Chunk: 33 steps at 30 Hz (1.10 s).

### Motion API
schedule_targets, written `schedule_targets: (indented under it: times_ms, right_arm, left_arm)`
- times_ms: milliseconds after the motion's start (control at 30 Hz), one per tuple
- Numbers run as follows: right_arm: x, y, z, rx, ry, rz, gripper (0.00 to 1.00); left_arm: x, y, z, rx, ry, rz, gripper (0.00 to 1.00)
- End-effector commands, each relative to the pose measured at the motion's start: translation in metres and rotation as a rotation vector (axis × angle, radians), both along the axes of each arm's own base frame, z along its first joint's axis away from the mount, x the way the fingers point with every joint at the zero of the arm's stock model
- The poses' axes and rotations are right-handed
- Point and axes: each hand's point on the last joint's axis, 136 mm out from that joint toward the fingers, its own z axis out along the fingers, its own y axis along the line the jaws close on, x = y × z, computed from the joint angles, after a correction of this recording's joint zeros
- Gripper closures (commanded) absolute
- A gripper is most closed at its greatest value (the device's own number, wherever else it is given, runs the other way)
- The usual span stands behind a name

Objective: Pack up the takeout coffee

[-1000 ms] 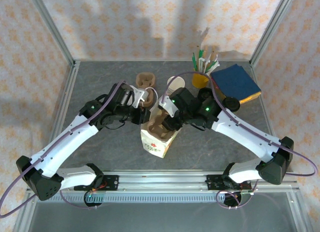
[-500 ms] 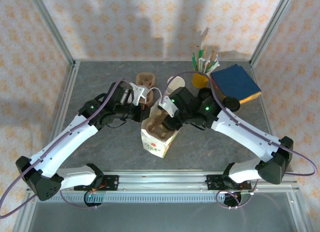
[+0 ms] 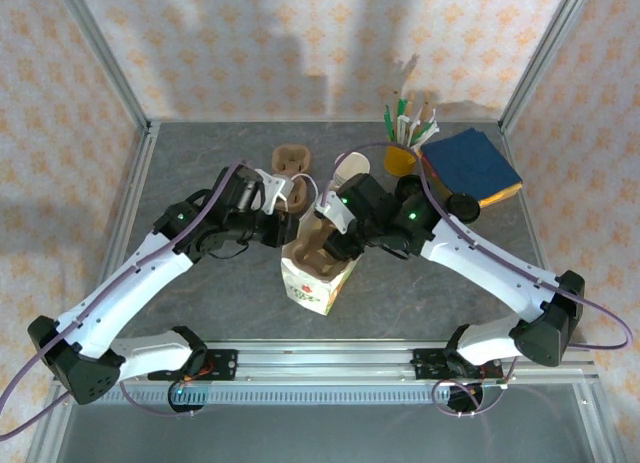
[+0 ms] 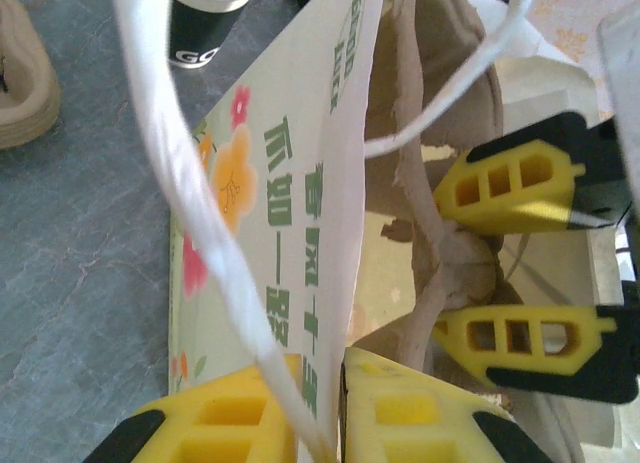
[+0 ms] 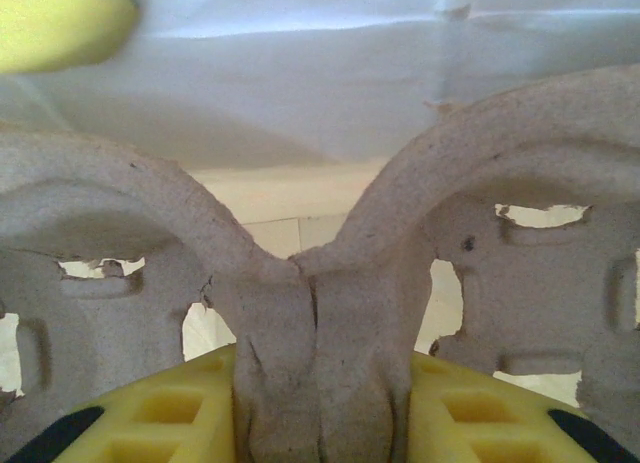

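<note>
- Grip check: the right gripper (image 5: pixel 322 403) has its jaws clenched on the centre ridge of the pulp cup carrier (image 5: pixel 470 143). In the overhead view the carrier stands partly inside the mouth of the paper bag (image 3: pixel 312 286), at centre frame.
- The left gripper (image 4: pixel 338 408) has its jaws clamped on the bag's wall at the rim, and the white cord handle (image 4: pixel 190 203) loops past them.
- The takeout coffee (image 3: pixel 463 205) stands on the table (image 3: pixel 200 173) near centre, just behind the bag. It is close to the bag and neither gripper touches it.
- Step in hand, as I judge it: seating the carrier in the bag before the cup goes in.
- To do it well:
  - Pull the bag wall outward so the mouth is wide.
  - Lower the carrier level.
  - Watch that its corners do not snag the paper or the cord.
  - Let go only once it sits flat on the bottom.
</note>
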Motion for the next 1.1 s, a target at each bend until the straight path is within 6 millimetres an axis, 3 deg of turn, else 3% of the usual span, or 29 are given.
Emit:
schedule_targets:
  times_ms: [0, 233, 467, 600, 867, 1067]
  right_arm:
    - [0.006, -0.004, 0.011, -0.015, -0.045, -0.019, 0.63]
    - [0.023, -0.012, 0.01, -0.081, -0.095, -0.084, 0.63]
    - [0.025, -0.01, 0.037, -0.02, -0.154, -0.078, 0.63]
    - [0.029, -0.012, 0.039, -0.025, -0.181, -0.092, 0.63]
    - [0.032, -0.019, 0.011, -0.102, -0.163, -0.106, 0.62]
    - [0.021, -0.013, -0.014, -0.122, -0.089, -0.05, 0.63]
  left_arm:
    - [-0.008, 0.01, -0.007, 0.027, 0.019, 0.012, 0.82]
    - [-0.01, 0.003, -0.008, 0.002, 0.017, -0.027, 0.9]
    - [-0.01, 0.003, -0.007, 0.004, 0.006, -0.038, 0.92]
    - [-0.01, 0.002, -0.006, 0.006, 0.003, -0.042, 0.93]
    - [-0.009, 0.001, -0.003, 0.0, -0.005, -0.042, 0.93]
    - [-0.006, -0.002, 0.004, -0.018, -0.015, -0.04, 0.92]
